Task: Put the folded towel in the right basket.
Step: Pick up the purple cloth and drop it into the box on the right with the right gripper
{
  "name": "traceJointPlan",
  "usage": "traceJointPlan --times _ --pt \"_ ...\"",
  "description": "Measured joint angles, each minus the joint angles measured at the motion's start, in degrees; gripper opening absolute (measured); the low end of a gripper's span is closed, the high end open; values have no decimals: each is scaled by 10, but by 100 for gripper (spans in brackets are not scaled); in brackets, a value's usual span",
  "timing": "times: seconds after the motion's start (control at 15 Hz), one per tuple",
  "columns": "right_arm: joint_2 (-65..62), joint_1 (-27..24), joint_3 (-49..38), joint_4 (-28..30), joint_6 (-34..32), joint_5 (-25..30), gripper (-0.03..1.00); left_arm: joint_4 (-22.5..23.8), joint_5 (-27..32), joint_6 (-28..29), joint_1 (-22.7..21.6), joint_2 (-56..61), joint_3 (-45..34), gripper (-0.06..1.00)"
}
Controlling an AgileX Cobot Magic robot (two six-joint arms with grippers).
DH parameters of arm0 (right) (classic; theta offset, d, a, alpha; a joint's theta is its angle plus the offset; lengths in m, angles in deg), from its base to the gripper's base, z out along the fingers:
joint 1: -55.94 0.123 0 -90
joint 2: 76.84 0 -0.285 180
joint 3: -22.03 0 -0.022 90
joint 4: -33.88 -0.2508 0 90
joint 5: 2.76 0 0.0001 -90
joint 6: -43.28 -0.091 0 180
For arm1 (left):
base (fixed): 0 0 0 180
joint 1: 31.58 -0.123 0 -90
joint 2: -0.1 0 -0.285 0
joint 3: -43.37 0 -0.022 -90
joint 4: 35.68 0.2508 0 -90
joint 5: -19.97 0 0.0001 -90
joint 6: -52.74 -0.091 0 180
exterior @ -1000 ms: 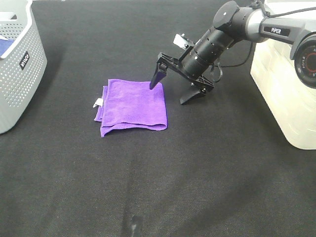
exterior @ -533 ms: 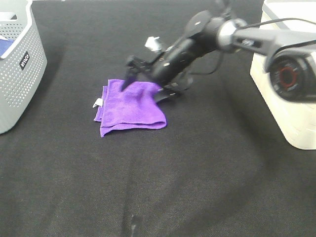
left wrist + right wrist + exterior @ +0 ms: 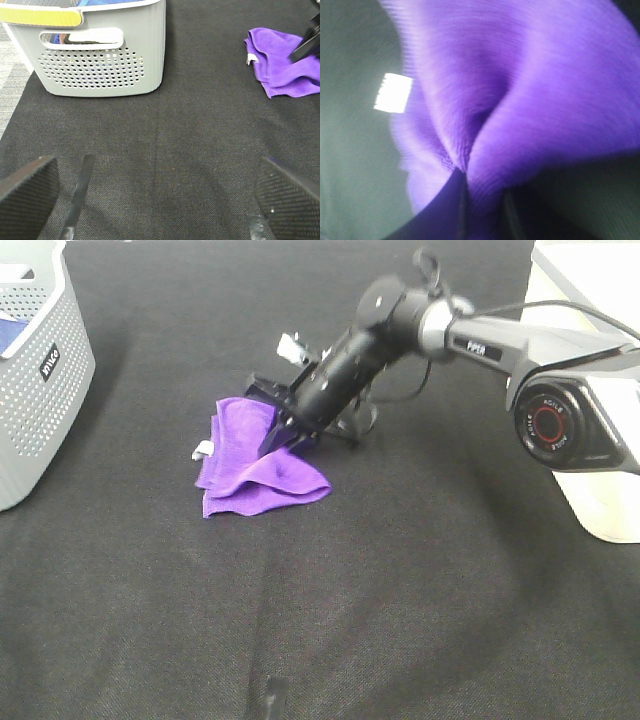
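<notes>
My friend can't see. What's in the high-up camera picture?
The right gripper pinches the bunched purple towel on the black table. A grey basket stands at the left edge, a white basket at the right.

The right pincer point(image 3: 284, 432) is biting on the far right edge of the towel point(image 3: 250, 470). The towel is bunching up between its two tips. Most of the towel is lying on the table point(image 3: 380, 600), left of the pincer and nearer the camera. A basket point(image 3: 40, 390) is standing well off to the pincer's left. The other basket point(image 3: 590, 480) is standing well off to its right.
</notes>
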Motion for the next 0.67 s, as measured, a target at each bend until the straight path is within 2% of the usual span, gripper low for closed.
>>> traceJointPlan --times 0.07,0.2,0.27,0.4,0.53,0.67 --pt "-4 -13 58 3 -4 22 12 0 0 0 0 0 0 99" --pt "-42 -53 156 9 -21 25 12 0 0 0 0 0 0 99" --pt "-42 -53 156 9 -21 25 12 0 0 0 0 0 0 99" --pt "-138 -120 199 19 -22 25 12 0 0 0 0 0 0 99" --pt "-200 -171 201 87 -22 26 12 0 0 0 0 0 0 99" --pt "-248 -228 201 191 -21 29 12 0 0 0 0 0 0 99"
